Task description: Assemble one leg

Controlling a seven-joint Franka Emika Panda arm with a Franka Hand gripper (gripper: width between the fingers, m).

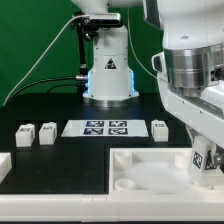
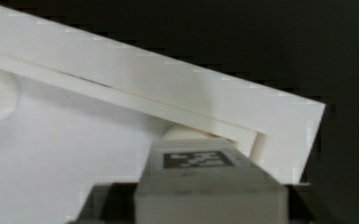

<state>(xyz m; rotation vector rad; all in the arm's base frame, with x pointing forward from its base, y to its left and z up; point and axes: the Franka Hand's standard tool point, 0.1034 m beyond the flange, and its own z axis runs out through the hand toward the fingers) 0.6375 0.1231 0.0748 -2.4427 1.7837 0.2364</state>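
Observation:
My gripper (image 1: 203,168) is shut on a small white leg (image 1: 200,157) with a black-and-white tag on its face. It holds the leg upright over the near corner of the large white tray-like piece (image 1: 140,168) on the exterior view's right. In the wrist view the leg (image 2: 201,165) sits between the dark fingers (image 2: 112,203), with its far end at the tray's raised rim (image 2: 158,95) close to the corner. The corner socket under the leg is hidden.
Three more loose legs lie on the black table: two on the exterior view's left (image 1: 22,137) (image 1: 46,133) and one right of the marker board (image 1: 160,128). The marker board (image 1: 97,127) lies before the robot base (image 1: 108,75). A white part (image 1: 4,165) shows at the left edge.

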